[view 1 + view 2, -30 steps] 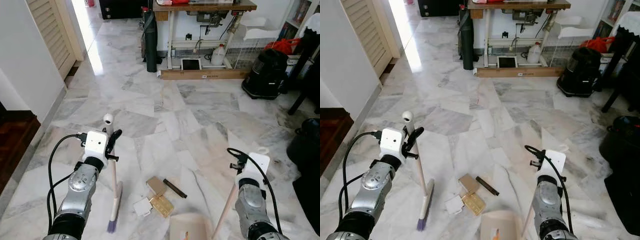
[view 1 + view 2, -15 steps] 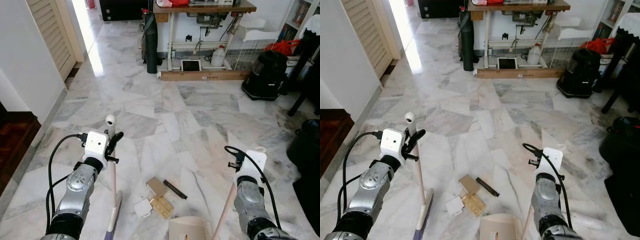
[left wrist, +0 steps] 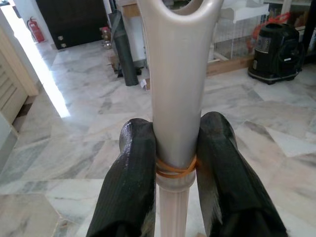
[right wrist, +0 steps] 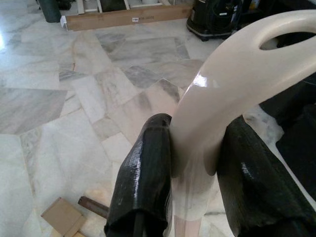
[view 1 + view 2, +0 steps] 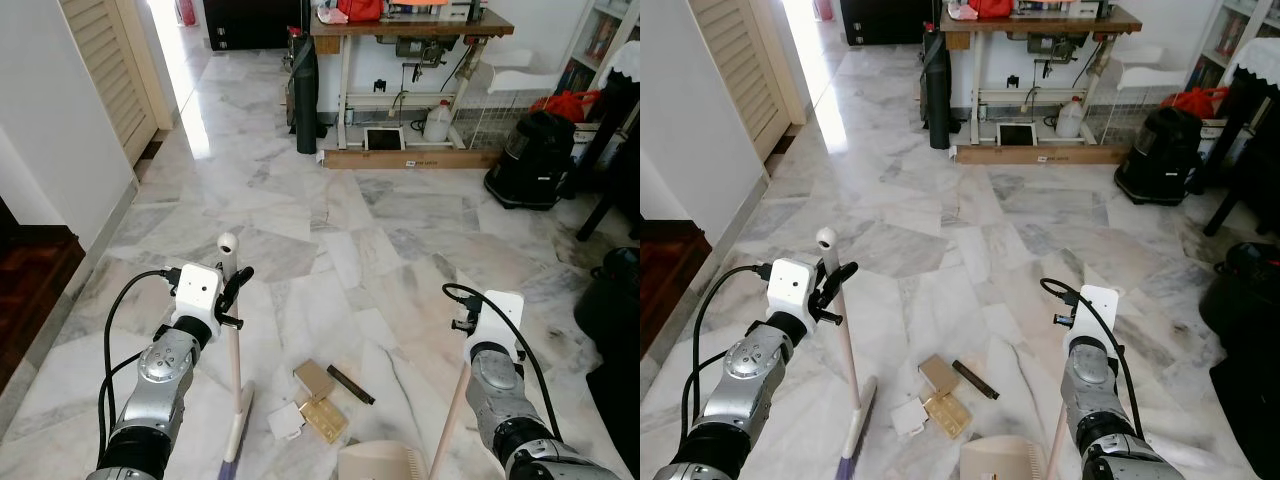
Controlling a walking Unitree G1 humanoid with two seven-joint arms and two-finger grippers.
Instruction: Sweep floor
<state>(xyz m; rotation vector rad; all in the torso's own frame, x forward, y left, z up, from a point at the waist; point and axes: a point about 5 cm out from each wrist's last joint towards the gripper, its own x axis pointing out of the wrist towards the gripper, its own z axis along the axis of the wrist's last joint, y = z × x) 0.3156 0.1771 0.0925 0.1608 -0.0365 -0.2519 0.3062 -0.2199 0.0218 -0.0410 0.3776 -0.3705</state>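
My left gripper (image 5: pixel 236 291) is shut on the pale broom handle (image 3: pixel 175 89), just below its looped top; a black finger (image 3: pixel 131 187) presses each side. The broom stick (image 5: pixel 236 370) stands nearly upright, its purple-tipped brush (image 5: pixel 232 458) on the marble floor left of the litter. Litter lies between my arms: a cardboard piece (image 5: pixel 313 375), a dark strip (image 5: pixel 350 384), a white scrap (image 5: pixel 285 422) and a golden packet (image 5: pixel 326 419). My right gripper (image 4: pixel 197 138) is shut on the cream dustpan handle (image 4: pixel 222 84). The dustpan (image 5: pixel 385 462) sits right of the litter, at the picture's lower edge.
A worktable (image 5: pixel 410 25) with a white jug (image 5: pixel 437 120) under it stands at the back. A black vacuum cleaner (image 5: pixel 528 160) sits at the right, a black bin (image 5: pixel 612 300) nearer. A louvred door (image 5: pixel 105 70) and a dark wooden step (image 5: pixel 30 290) lie left.
The camera has tilted up a little. The broom has shifted slightly right, toward the litter, and stands more upright. The dustpan has slid lower in the picture. Both grips are unchanged.
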